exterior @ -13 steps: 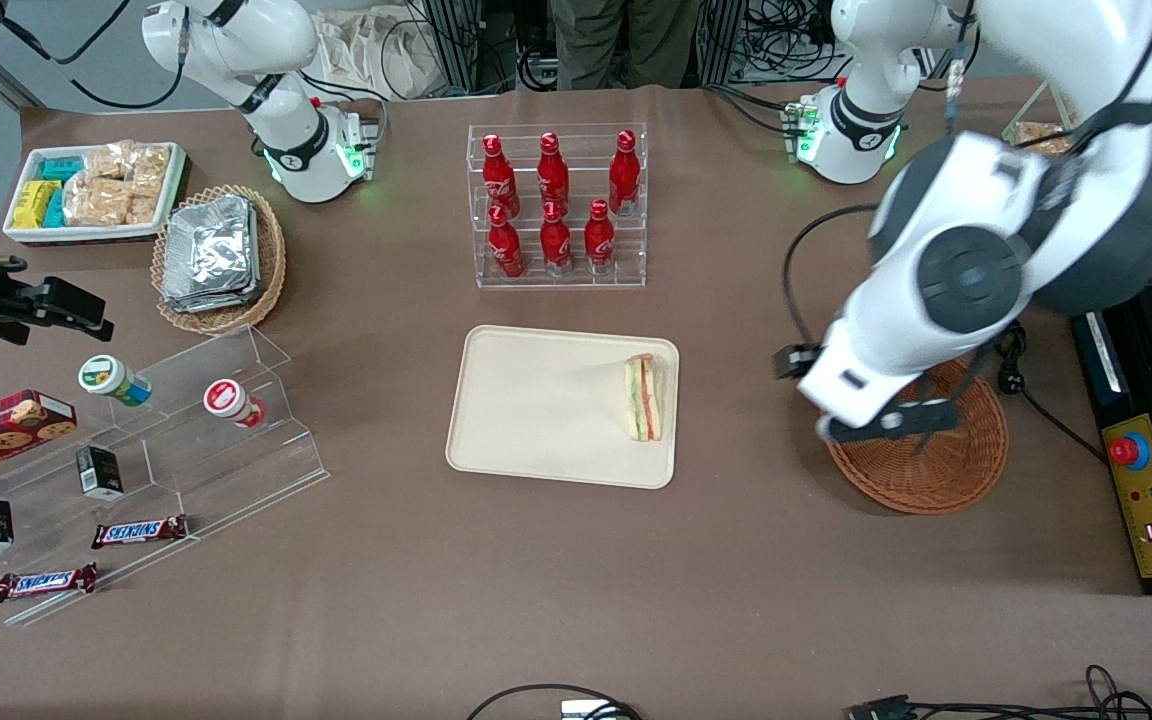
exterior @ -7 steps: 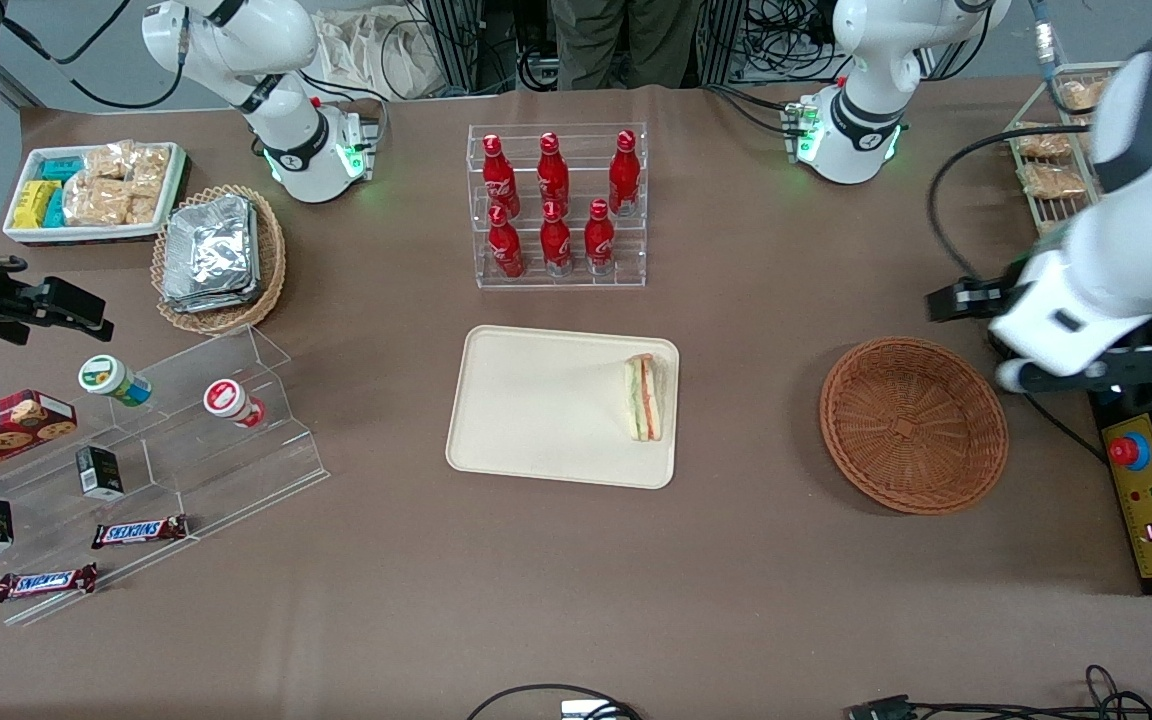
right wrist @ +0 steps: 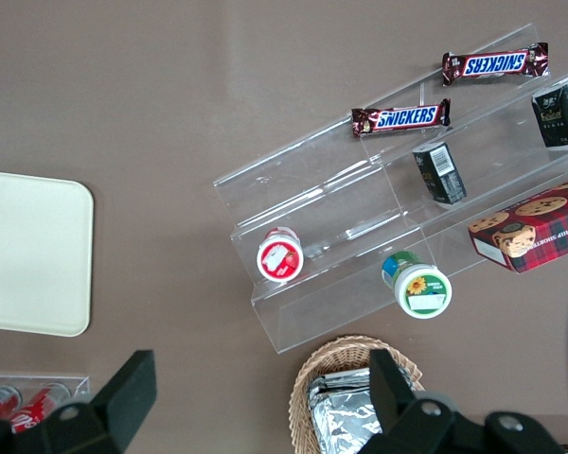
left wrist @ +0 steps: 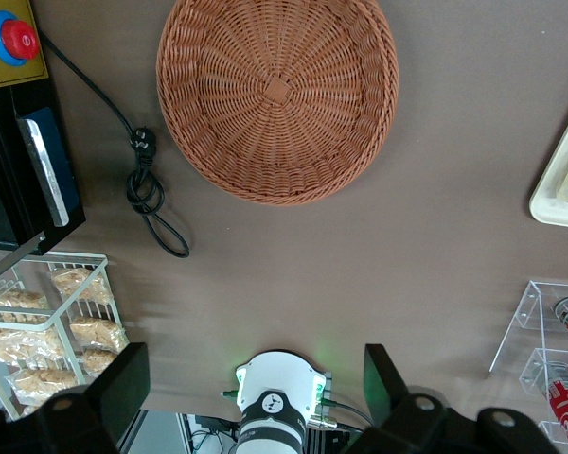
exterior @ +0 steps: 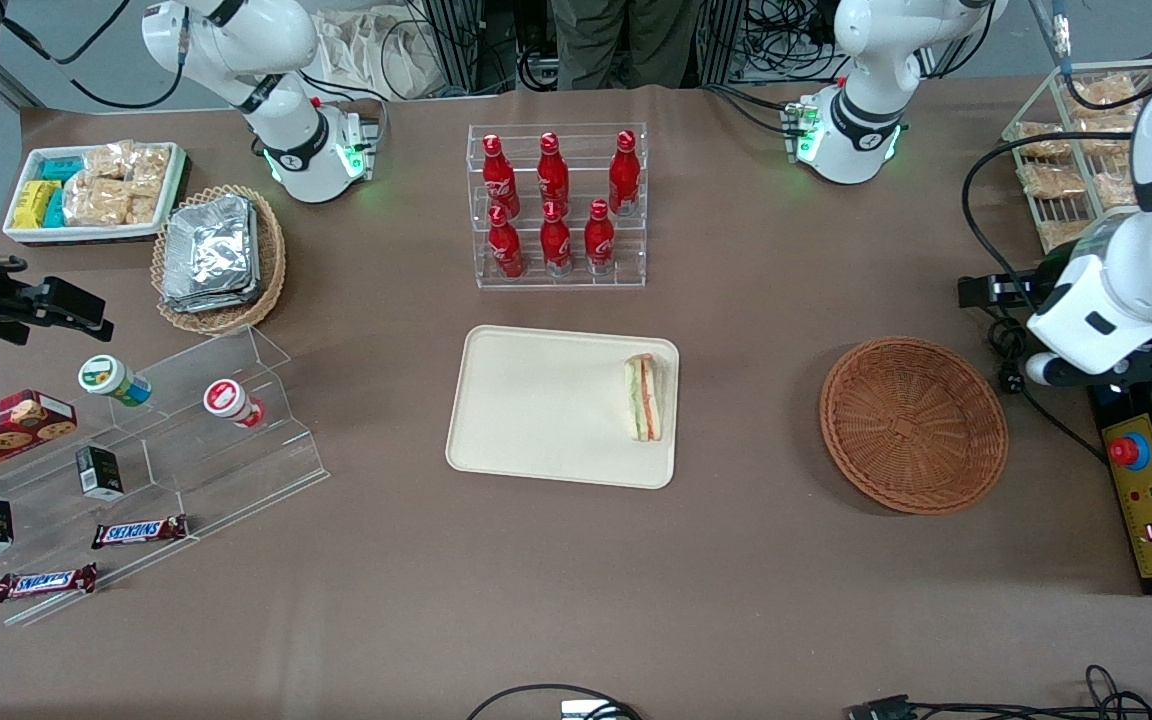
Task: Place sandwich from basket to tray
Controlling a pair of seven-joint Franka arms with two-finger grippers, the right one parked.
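Near edge of frame: brown table with black cables. Lower left, clear acrylic stepped shelf with Snickers bars and small jars. Center, flat cream-beige rectangular tray holds the small triangular sandwich with red and green filling, lying along the tray's right rim. Right of center, round reddish-brown woven wicker basket, nothing in it, well apart from the tray. Left arm's gripper hangs at the right edge, above the black control box, past the basket; fingers spread wide, holding nothing. Upper center, red bottles in a clear rack. Upper left, tan wicker basket of foil packets.
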